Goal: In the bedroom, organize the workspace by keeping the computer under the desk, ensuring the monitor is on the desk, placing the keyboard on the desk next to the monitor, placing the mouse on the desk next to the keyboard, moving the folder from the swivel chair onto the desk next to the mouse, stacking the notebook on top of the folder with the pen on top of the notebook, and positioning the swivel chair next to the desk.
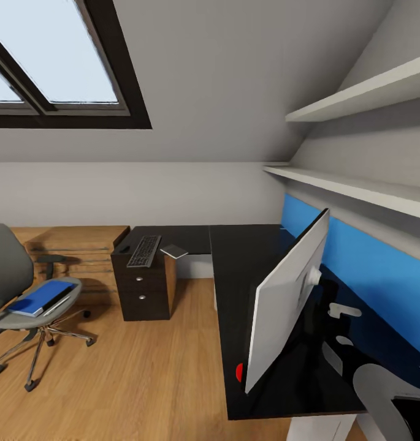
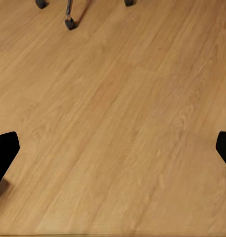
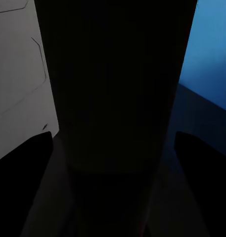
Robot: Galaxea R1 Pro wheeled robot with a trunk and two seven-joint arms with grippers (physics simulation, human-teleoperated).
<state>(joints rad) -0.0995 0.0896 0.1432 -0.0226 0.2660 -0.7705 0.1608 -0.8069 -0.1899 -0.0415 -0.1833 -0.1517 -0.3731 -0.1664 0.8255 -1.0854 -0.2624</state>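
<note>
Monitor work looks done: the wide white-backed flat screen (image 1: 287,300) stands on the glossy black L-shaped desk (image 1: 246,257), right claw (image 3: 113,148) apart around its stand. Slim dark-grey keyboard (image 1: 144,251) lies well beyond; bright-blue folder (image 1: 41,298) waits on the grey swivel chair (image 1: 26,300). Left claw (image 2: 113,148) hangs apart over floor.
</note>
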